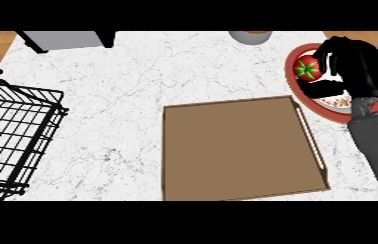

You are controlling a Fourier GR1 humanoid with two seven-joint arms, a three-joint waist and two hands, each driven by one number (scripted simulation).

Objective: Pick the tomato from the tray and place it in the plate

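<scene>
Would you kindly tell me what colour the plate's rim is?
Red, around a white centre; the plate shows in the head view, beside the brown tray.

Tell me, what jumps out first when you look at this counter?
The bright red tomato with its green star top, at the far right, over the red-rimmed plate. The robot's black right hand is curled beside it. Next comes the big brown tray in the middle, and the black wire basket at the left edge.
</scene>
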